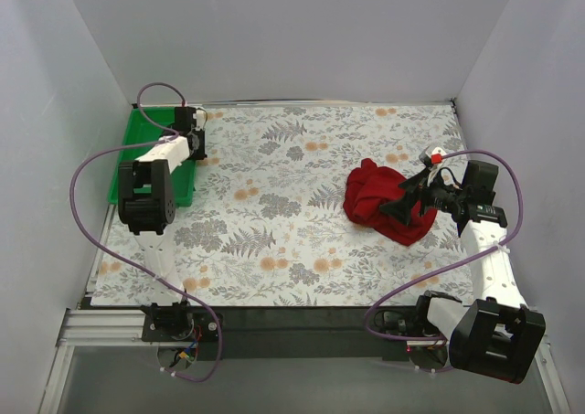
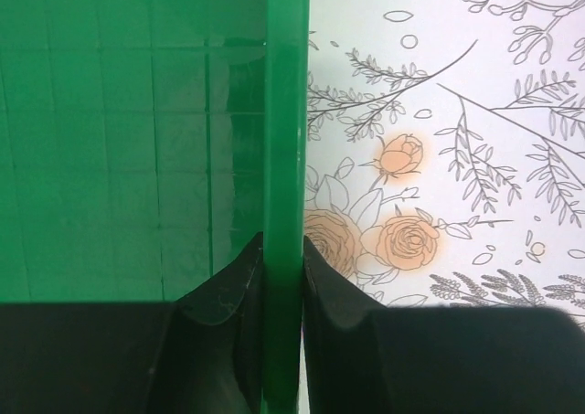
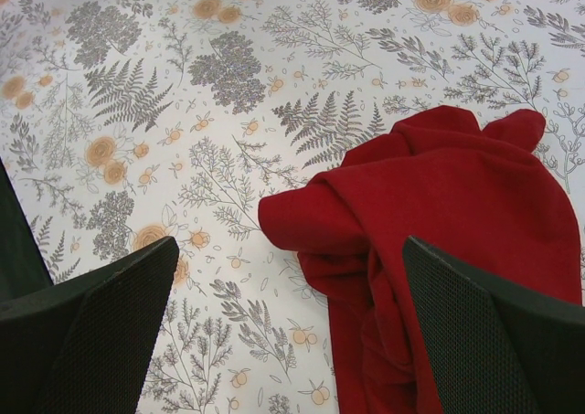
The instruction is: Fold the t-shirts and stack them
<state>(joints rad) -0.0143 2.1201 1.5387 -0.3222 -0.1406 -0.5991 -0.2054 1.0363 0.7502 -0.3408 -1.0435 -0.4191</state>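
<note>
The desk (image 1: 274, 158), spread with a floral print, is the largest thing here; the green tray (image 1: 186, 187) sits at its far left corner. The t-shirt (image 1: 379, 202), plain dark red, lies in a crumpled heap near the right edge of the desk, roughly midway between the near and far edges. Only one shirt shows, with nothing folded or stacked, so I judge the task to be at its opening step: taking hold of the cloth to spread it flat. The next move seems to call for a descent onto a single outer edge of the heap, pinching one layer rather than a bunched handful. The right jaws stand wide open above the shirt without touching it; in the right wrist view the cloth lies below and between the two fingers, nearer the right one. The left jaws, well apart from the shirt, are closed on the tray's wall, one finger pressed to each side.
</note>
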